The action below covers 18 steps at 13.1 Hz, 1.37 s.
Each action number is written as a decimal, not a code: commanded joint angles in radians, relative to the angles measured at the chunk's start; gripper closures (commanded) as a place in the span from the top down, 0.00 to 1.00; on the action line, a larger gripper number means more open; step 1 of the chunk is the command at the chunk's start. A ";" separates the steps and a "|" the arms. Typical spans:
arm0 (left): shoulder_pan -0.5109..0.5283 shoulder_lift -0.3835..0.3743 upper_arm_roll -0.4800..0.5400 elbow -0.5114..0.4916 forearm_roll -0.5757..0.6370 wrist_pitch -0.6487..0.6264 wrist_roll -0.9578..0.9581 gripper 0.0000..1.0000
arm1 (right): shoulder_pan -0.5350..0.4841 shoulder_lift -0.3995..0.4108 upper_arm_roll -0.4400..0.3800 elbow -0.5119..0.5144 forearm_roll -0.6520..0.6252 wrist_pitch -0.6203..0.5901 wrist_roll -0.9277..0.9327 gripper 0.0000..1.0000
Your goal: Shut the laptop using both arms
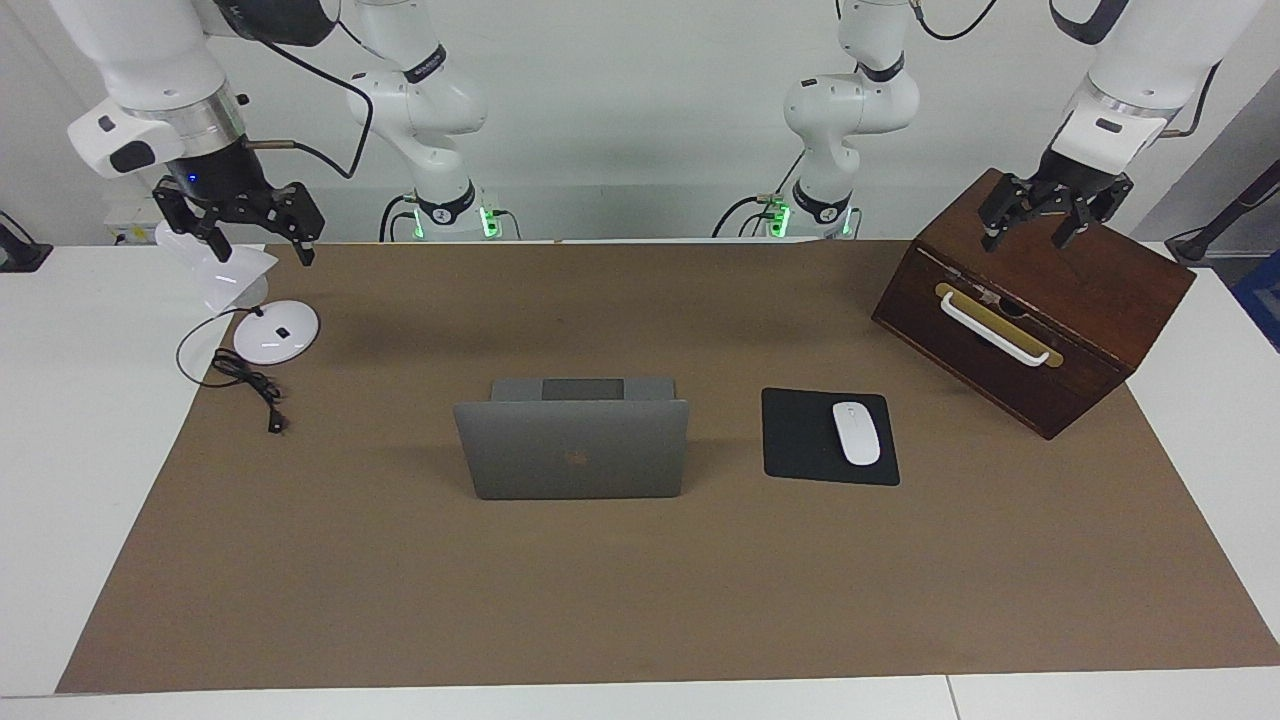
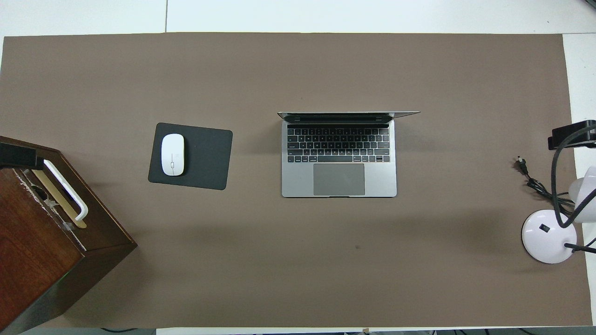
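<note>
Laptop is your landmark: it sits open mid-mat, lid upright, keyboard toward the robots. Beside it, toward the left arm's end, you have the black mouse pad carrying a white mouse. Your left gripper hangs spread wide over the wooden box at that end. Your right gripper hangs spread wide over the white desk lamp at the right arm's end. Neither touches the laptop.
</note>
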<state>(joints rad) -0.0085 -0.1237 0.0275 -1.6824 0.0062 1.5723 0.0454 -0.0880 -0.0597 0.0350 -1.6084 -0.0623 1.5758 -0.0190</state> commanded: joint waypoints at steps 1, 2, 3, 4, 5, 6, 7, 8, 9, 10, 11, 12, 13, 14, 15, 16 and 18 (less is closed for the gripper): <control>0.001 -0.017 0.003 -0.011 -0.015 -0.003 -0.002 1.00 | -0.006 -0.026 -0.001 -0.041 0.027 0.026 0.007 1.00; 0.001 -0.017 0.003 -0.011 -0.015 -0.003 -0.004 1.00 | -0.007 -0.026 -0.001 -0.042 0.027 0.029 0.005 1.00; 0.001 -0.017 0.003 -0.013 -0.015 -0.003 -0.004 1.00 | -0.009 -0.026 -0.001 -0.047 0.027 0.033 0.005 1.00; 0.001 -0.017 0.003 -0.013 -0.015 -0.006 0.001 1.00 | -0.009 -0.026 -0.001 -0.045 0.027 0.033 0.008 1.00; 0.001 -0.017 0.006 -0.013 -0.014 -0.008 0.002 1.00 | -0.009 -0.026 -0.001 -0.045 0.027 0.033 0.010 1.00; 0.002 -0.017 0.006 -0.013 -0.014 -0.008 0.002 1.00 | -0.010 -0.026 -0.001 -0.048 0.027 0.033 0.007 1.00; 0.002 -0.019 0.006 -0.016 -0.014 -0.008 0.002 1.00 | -0.015 -0.026 -0.003 -0.048 0.027 0.035 0.004 1.00; 0.002 -0.020 0.006 -0.017 -0.015 -0.008 0.002 1.00 | -0.015 -0.026 -0.006 -0.050 0.027 0.035 0.001 1.00; 0.001 -0.019 0.006 -0.016 -0.014 -0.003 -0.001 1.00 | -0.015 -0.026 -0.009 -0.048 0.027 0.035 0.001 1.00; 0.001 -0.019 0.006 -0.017 -0.015 0.000 -0.002 1.00 | -0.015 -0.025 -0.010 -0.047 0.027 0.035 -0.001 1.00; 0.004 -0.019 0.006 -0.017 -0.015 0.003 -0.005 1.00 | -0.015 -0.025 -0.012 -0.047 0.027 0.036 -0.001 1.00; 0.001 -0.019 0.006 -0.017 -0.014 0.003 -0.007 1.00 | -0.015 -0.025 -0.012 -0.045 0.027 0.038 0.001 1.00; -0.002 -0.019 0.006 -0.017 -0.014 0.003 -0.007 1.00 | -0.015 -0.025 -0.012 -0.047 0.027 0.044 0.001 1.00; -0.002 -0.019 0.008 -0.017 -0.014 0.003 -0.004 1.00 | -0.015 -0.025 -0.012 -0.047 0.027 0.058 0.001 1.00; -0.001 -0.019 0.008 -0.017 -0.014 0.003 -0.002 1.00 | -0.015 -0.023 -0.012 -0.047 0.025 0.062 -0.001 1.00; 0.001 -0.019 0.006 -0.017 -0.014 0.002 -0.001 1.00 | -0.015 -0.025 -0.012 -0.047 0.027 0.063 -0.001 1.00; -0.001 -0.019 0.006 -0.017 -0.014 0.000 0.001 1.00 | -0.015 -0.023 -0.012 -0.047 0.025 0.064 0.002 1.00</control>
<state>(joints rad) -0.0083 -0.1237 0.0309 -1.6824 0.0062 1.5721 0.0454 -0.0902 -0.0597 0.0195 -1.6236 -0.0623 1.6141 -0.0189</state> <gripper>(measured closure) 0.000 0.000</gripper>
